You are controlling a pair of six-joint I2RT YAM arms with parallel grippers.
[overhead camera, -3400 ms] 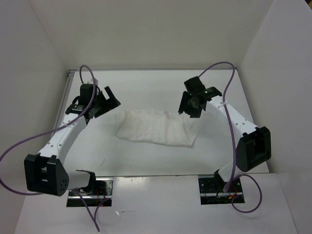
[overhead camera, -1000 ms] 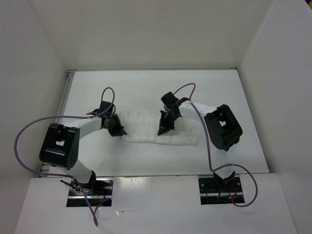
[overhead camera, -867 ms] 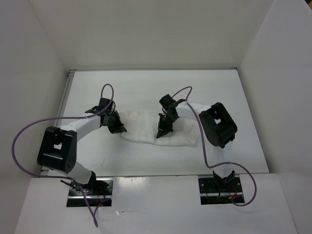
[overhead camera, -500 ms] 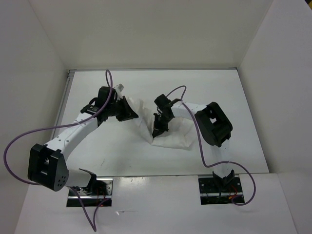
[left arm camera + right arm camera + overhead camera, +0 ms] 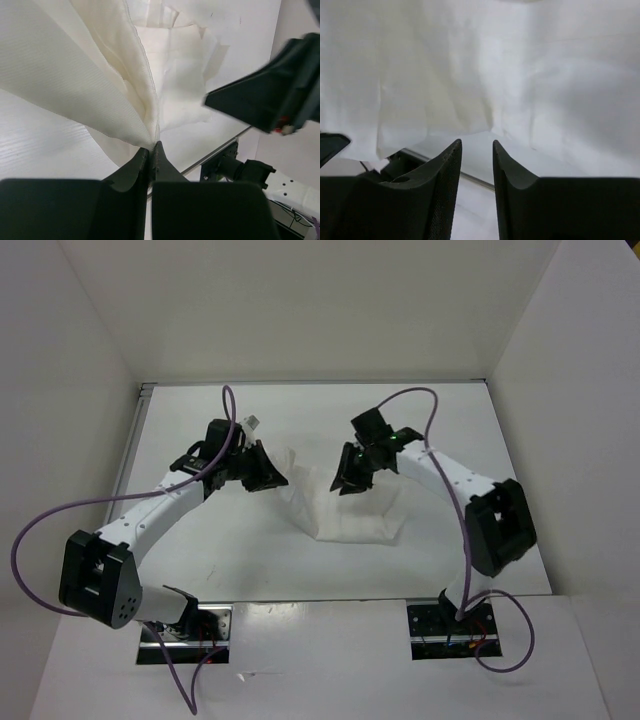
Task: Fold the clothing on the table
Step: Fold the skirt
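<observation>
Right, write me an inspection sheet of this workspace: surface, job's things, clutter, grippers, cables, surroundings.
Surface: table, white and flat, with a metal edge on the left.
Job's things: clothing, white, its left end held up off the table, the rest lying creased.
Clutter: nothing seen.
Grippers: left gripper shut on the clothing's edge; right gripper open, nothing between its fingers, above the clothing.
Cables: purple cables loop from both arms, none on the clothing.
Surroundings: white walls on three sides.
</observation>
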